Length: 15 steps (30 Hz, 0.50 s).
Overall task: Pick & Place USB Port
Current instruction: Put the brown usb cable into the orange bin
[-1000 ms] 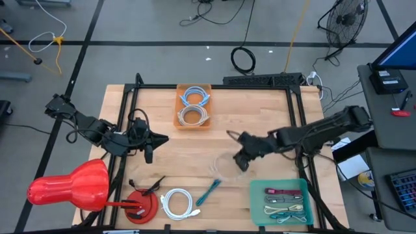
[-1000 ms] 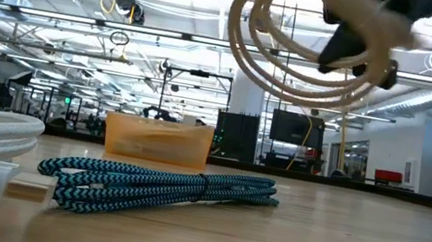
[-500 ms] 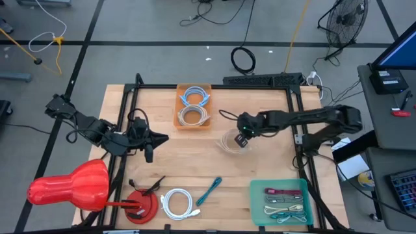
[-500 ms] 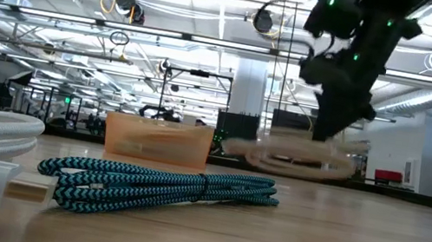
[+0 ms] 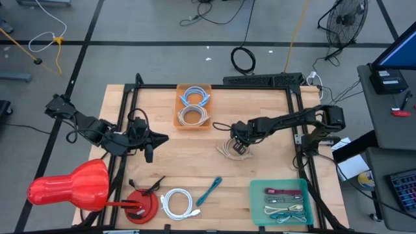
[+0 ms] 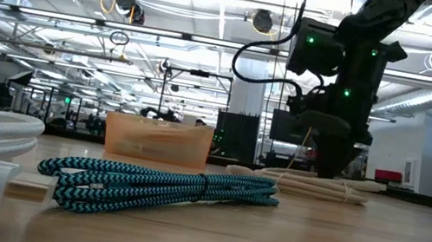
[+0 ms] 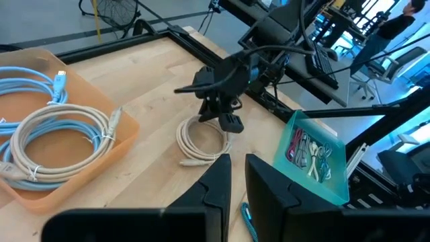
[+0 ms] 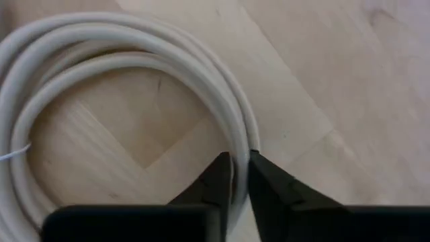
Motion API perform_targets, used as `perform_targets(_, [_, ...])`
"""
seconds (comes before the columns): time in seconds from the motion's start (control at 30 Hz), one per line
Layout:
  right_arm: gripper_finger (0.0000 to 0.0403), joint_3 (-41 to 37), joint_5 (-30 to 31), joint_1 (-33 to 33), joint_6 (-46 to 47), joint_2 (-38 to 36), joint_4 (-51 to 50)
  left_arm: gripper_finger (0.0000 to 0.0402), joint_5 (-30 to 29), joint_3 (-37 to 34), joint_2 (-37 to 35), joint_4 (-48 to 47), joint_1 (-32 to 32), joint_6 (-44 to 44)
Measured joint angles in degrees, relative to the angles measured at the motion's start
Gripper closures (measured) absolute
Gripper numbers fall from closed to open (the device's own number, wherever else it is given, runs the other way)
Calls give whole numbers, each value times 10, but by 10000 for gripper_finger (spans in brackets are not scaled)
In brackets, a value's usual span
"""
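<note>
A beige coiled USB cable (image 5: 229, 149) lies flat on the wooden table, to the right of the orange bin (image 5: 194, 86). It also shows in the low view (image 6: 311, 185) and the left wrist view (image 7: 201, 138). My right gripper (image 5: 239, 143) points steeply down over the coil's edge, with its fingers opening around the strands (image 8: 240, 168). My left gripper (image 5: 156, 140) waits slightly open at the table's left side, above the surface, and holds nothing (image 7: 238, 191). My right gripper is opening to let go of a strand of the coil's loop (image 8: 243, 138) between its two fingertips. It comes from above, pointing steeply down, with the fingers across the strand. The whole coil rests flat on the table under the gripper, slack.
The orange bin holds a blue coil and a beige coil. A teal tray (image 5: 252, 201) with small cables stands at the front right. A white coil (image 5: 177, 203) and a teal braided cable (image 5: 209, 190) lie at the front. Red objects (image 5: 71, 185) sit at the front left.
My right gripper has gone down and toward the table's far edge with the beige coil, tipping from slanted to pointing steeply down. The coil was hanging clear of the table and now lies flat on the wood.
</note>
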Motion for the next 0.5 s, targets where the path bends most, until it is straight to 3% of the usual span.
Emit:
perform_targets(0.33, [253,-8,1,2,2,40,2,355,9,0,0,0,0,-3])
perform_targets(0.5, [255,-18,10,7,20,79,-19,355,15,0,0,0,0,-3])
